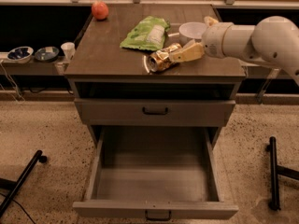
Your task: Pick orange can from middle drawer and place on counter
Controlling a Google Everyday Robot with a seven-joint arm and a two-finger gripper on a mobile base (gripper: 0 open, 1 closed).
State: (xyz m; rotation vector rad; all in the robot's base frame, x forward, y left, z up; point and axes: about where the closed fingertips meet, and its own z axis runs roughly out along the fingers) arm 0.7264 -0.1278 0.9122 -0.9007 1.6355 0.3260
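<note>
Reading the scene from the left, I take the job as nearly finished. The drawer [154,210] stands pulled out below, and I see nothing on its grey floor, so the lift-out part looks done. Up on the desk [103,55], a red fruit [99,10] sits at the far left corner and a green bag [145,33] lies near the middle. Just right of the bag, close to the front edge, the can [160,60] lies on its side with its weight on the wood as far as I can judge.

The gripper [190,40] hangs just right of the can, low over the desk, in front of a white bowl [192,28]. Its fingers [187,53] look spread wide with nothing clamped between them. The nearer one slants down to the left, and its tip meets or almost meets the can's right end; I cannot tell whether they touch. The other shows only as a small tan stub higher up, well clear of the can. So the can lies beyond the fingertips, not between them. What I judge remains is drawing the arm [261,36] away without nudging the can into a roll.
</note>
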